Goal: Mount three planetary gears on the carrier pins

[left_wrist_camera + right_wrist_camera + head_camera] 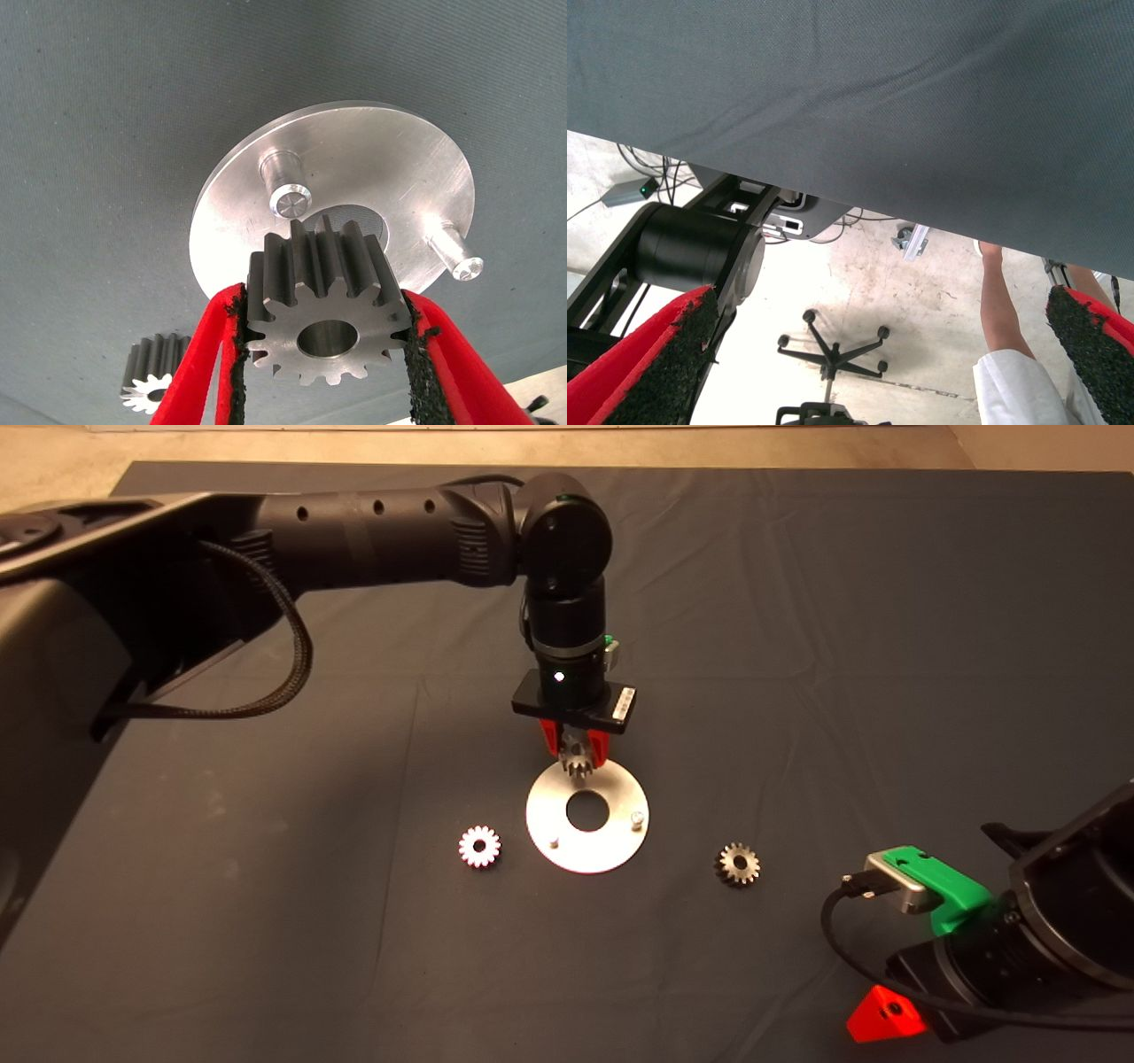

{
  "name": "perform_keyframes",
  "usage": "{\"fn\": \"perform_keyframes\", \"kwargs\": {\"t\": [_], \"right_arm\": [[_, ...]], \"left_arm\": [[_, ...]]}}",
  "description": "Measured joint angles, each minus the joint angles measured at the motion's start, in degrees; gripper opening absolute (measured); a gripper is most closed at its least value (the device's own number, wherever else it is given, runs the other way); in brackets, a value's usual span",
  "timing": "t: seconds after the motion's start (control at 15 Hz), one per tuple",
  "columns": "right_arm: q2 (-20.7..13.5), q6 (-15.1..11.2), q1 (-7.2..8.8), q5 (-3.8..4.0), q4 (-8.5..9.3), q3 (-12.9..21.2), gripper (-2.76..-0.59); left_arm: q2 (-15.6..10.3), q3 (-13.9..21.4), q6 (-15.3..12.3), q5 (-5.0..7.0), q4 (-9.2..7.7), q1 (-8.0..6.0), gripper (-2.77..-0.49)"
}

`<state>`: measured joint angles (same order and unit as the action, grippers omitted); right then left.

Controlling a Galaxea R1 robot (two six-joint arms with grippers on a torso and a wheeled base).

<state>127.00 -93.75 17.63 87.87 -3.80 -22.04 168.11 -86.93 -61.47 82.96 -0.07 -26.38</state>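
Gear [323, 314] number one of the planetary gears sits clamped between the black pads of the left end effector [575, 751], teeth pressed on two sides by the red fingers [208, 354], bore facing the wrist camera. It hangs over the far rim of the pale disc [611, 849], which lies near the middle of the bench; from above, the end effector covers that part of the disc, so whether the gear touches anything below cannot be told. Two carrier pins stand bare and upright on the disc: one [636, 816] toward the right edge of the disc, one [553, 841] toward the near-left part of the rim. The third pin is hidden in the head view, and in the left wrist view only two pegs [285, 184] show, the held gear blocking the rest of the disc.

Two more gears lie on the dark mat [797, 646], apart from the disc: a bright one [479, 846] toward the left edge of the bench and a duller one [737, 864] toward the right edge. The left wrist view catches only part of one loose gear [152, 372], cut by a finger.

At the bench's near right corner the right end effector [886, 1017] waits, mostly in the head view. Its own camera shows its pads spread wide with nothing between them, and beyond the mat's edge a floor with a chair base [831, 350], a black robot part and a person's leg [1003, 310].
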Motion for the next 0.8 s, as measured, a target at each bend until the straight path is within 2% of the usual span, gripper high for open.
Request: {"fn": "perform_keyframes", "kwargs": {"t": [0.2, 0.33, 0.47, 0.67, 0.8], "right_arm": [[0.0, 0.0, 0.00, 0.00, 0.00, 0.0, -0.60], [0.0, 0.0, 0.01, 0.00, 0.00, 0.0, -0.60], [0.0, 0.0, 0.01, 0.00, 0.00, 0.0, -0.60], [0.0, 0.0, 0.00, 0.00, 0.00, 0.0, -0.60], [0.0, 0.0, 0.00, 0.00, 0.00, 0.0, -0.60]], "left_arm": [[0.0, 0.0, -1.6, -0.01, 0.17, 0.00, -2.33], [0.0, 0.0, -3.8, 0.00, 1.07, 0.00, -2.33], [0.0, 0.0, -4.8, -0.02, 1.86, 0.00, -2.33], [0.0, 0.0, -5.0, -0.05, 2.42, 0.00, -2.33], [0.0, 0.0, -5.0, -0.07, 4.12, 0.00, -2.33]]}}
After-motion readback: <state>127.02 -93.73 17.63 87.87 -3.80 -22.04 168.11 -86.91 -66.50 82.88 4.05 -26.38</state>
